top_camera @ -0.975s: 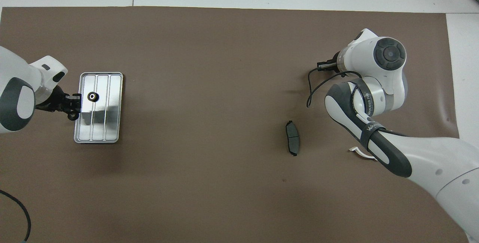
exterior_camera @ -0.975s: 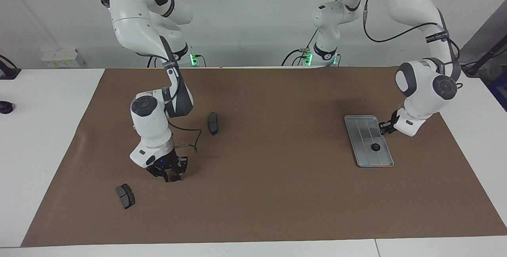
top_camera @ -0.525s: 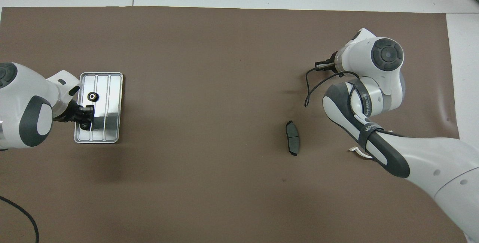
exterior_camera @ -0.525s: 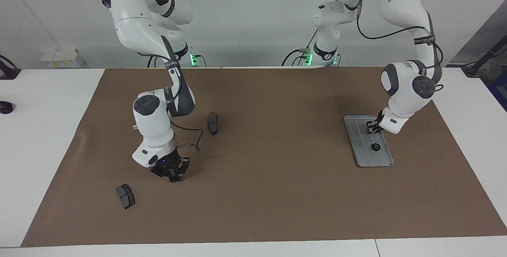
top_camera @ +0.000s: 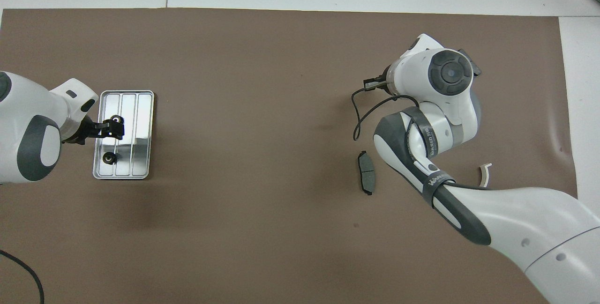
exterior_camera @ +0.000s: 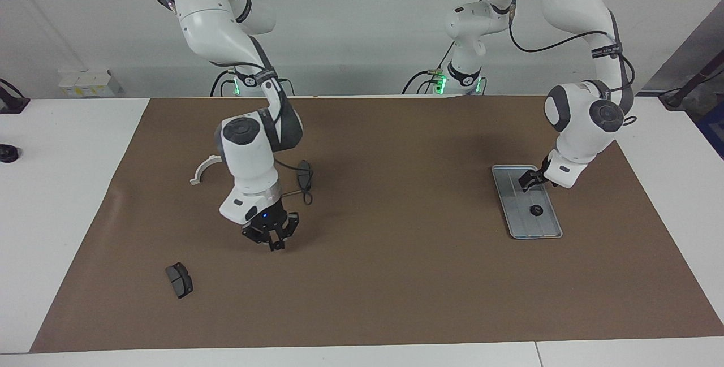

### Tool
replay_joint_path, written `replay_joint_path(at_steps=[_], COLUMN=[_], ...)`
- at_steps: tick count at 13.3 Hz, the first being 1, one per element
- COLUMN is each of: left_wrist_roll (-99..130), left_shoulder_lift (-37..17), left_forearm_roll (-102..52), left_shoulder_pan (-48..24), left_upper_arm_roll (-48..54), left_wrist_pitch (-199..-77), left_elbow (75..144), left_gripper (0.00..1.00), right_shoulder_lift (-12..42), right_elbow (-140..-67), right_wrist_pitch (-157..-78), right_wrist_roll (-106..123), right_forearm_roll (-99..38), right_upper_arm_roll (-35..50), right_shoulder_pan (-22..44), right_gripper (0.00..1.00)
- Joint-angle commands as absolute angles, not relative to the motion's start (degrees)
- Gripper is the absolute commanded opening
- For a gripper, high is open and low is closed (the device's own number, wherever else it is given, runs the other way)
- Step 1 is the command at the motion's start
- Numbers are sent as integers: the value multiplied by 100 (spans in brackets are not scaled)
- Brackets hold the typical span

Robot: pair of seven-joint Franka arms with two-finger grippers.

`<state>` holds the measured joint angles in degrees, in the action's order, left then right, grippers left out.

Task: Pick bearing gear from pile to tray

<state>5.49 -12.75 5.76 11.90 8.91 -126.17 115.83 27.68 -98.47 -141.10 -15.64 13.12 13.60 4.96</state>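
Observation:
The silver tray (exterior_camera: 537, 234) (top_camera: 140, 130) lies toward the left arm's end of the brown mat. Two black bearing gears rest in it: one gear (top_camera: 108, 157) nearer the robots, another gear (exterior_camera: 534, 210) farther out. My left gripper (exterior_camera: 529, 181) (top_camera: 111, 126) hangs open just over the tray, apart from both gears. My right gripper (exterior_camera: 274, 242) is lifted above the mat near the pile, shut on a small black bearing gear; its own wrist hides it in the overhead view.
What shows of the pile: a white semicircular bracket (exterior_camera: 205, 168) (top_camera: 485, 175), one dark brake pad (exterior_camera: 179, 280) far out from the robots, and another brake pad (exterior_camera: 305, 175) (top_camera: 365, 173) beside the right arm's dangling cable (top_camera: 358, 116).
The right gripper closed on the small black piece, rose and swung toward the table's middle, uncovering the white bracket. The left gripper let a gear go in the tray and drew back above it.

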Motion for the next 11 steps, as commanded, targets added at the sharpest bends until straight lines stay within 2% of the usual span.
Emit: replay_joint_path(at_steps=[1, 2, 4, 8, 10, 11], left_wrist_roll=[929, 1201, 1729, 2485, 2776, 2882], left_shoulder_lift=[-1274, -1318, -1353, -1432, -1599, -1730], left_forearm_roll=[195, 193, 193, 211, 194, 185], left_shoulder_pan=[783, 617, 274, -280, -517, -632], left_upper_arm_roll=[817, 817, 800, 791, 791, 791], left_wrist_pitch=[-12516, -12516, -12585, -12621, -12586, -12525], left_elbow=[11164, 11032, 10951, 10724, 10417, 10224], left_gripper=[100, 100, 100, 100, 98, 98], right_shoulder_lift=[2672, 2698, 3101, 3252, 3252, 3243], right_elbow=[-9756, -9695, -9292, -9255, -9360, -9465], right_wrist_pitch=[-13852, -13834, -13825, -13676, -13658, -13650], right_wrist_roll=[-2816, -3291, -4180, -4553, -4562, -4570], right_forearm_roll=[1415, 1424, 1589, 1924, 1951, 1951], right_upper_arm_roll=[1345, 1336, 1301, 1318, 1327, 1318], right_shoulder_pan=[1201, 1604, 2300, 2794, 2882, 2918], right_gripper=[0, 0, 0, 0, 4, 12])
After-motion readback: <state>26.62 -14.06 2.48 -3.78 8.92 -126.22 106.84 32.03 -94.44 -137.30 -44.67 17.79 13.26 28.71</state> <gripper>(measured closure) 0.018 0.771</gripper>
